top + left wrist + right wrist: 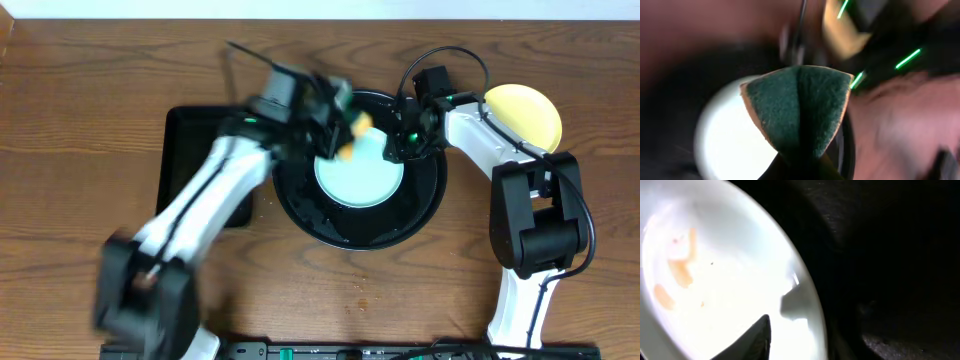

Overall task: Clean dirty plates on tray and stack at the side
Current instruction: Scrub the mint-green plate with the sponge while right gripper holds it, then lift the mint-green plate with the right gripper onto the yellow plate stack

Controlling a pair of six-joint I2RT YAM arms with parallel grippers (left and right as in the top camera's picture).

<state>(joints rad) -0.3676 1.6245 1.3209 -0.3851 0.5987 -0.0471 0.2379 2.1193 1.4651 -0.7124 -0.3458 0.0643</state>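
Mint-blue plate [358, 172], flat in the middle of the round black tray [300, 205], with orange reflections [677, 265] on its glossy face in the right wrist view. Round, so no long axis to line up with. To the right, outside the tray, a yellow plate [522, 112] on the table [80, 120], partly under the right forearm in the overhead view.

Over the mint plate's far-left rim, the sponge [352, 138], pinched and folded in the left gripper [338, 118], green scouring side toward the wrist camera. Lifted well clear of the plate, moving fast and blurred. Behind it, the left arm stretched diagonally from the near-left corner across the tray's rim.

At the plate's right edge, the right gripper [408, 140], its arm folded back on itself from the right. One dark fingertip [754, 336] low over the rim. Jaws partly open, not clamped on the rim.

Judged as just after the scrubbing step. Sponge lifted away, so probably on to the black tray at the left, the plate's edge next to be gripped from the right.
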